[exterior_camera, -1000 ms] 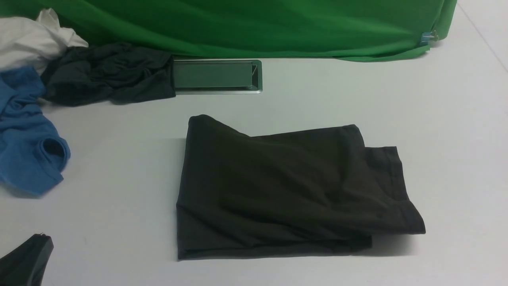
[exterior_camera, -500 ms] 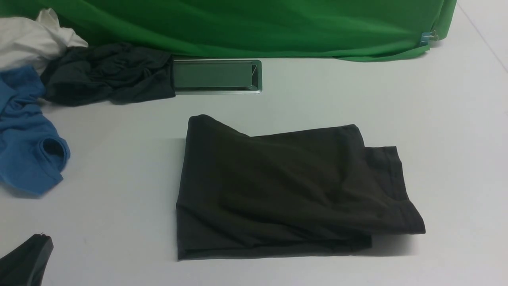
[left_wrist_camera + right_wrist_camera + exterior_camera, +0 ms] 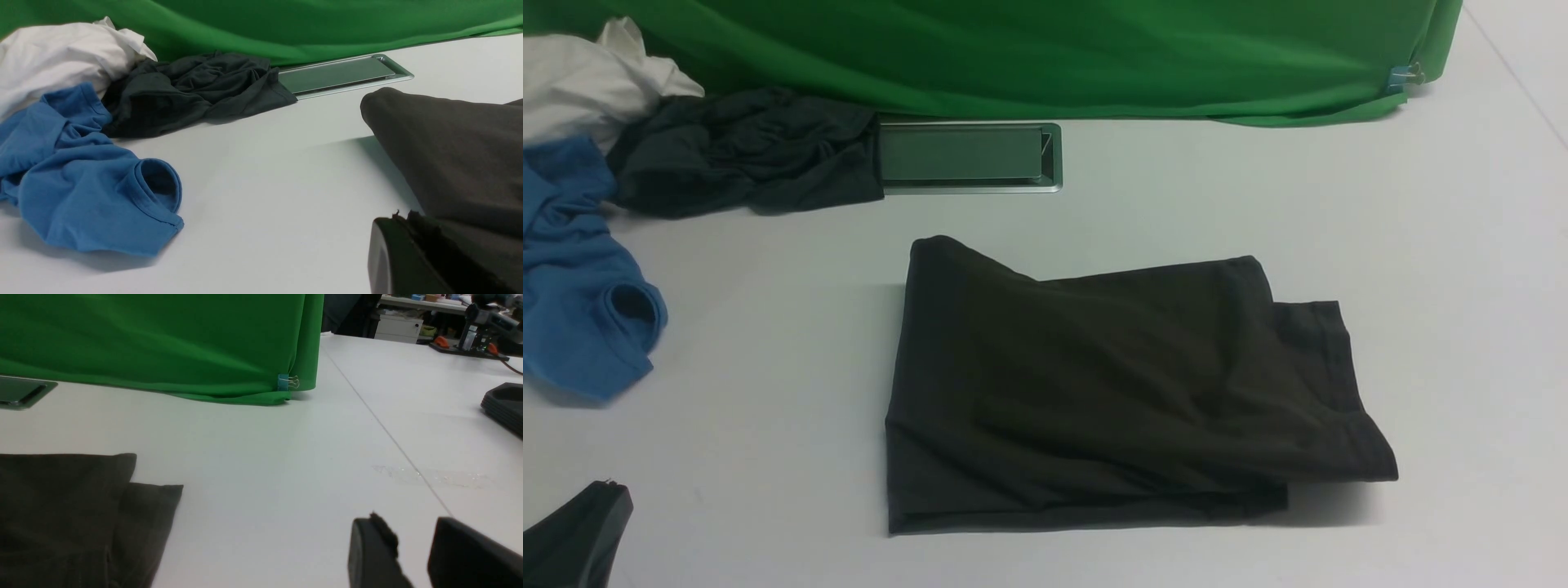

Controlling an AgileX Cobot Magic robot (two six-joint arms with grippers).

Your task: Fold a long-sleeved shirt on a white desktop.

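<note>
The long-sleeved shirt (image 3: 1111,392) lies folded into a black rectangle in the middle of the white desktop (image 3: 768,343), with one layer sticking out at its right edge. My left gripper (image 3: 609,487) is low at the near left, well apart from the shirt; the left wrist view shows it (image 3: 402,216) shut and empty beside the shirt (image 3: 449,155). My right gripper (image 3: 412,526) is out of the front view. Its wrist view shows it open, empty, over bare table to the right of the shirt (image 3: 61,506).
A blue shirt (image 3: 580,302), a dark grey garment (image 3: 743,151) and a white garment (image 3: 580,82) are piled at the far left. A grey metal-framed hatch (image 3: 968,155) sits behind the shirt, before the green cloth (image 3: 1045,57). Black trays (image 3: 504,404) lie far right.
</note>
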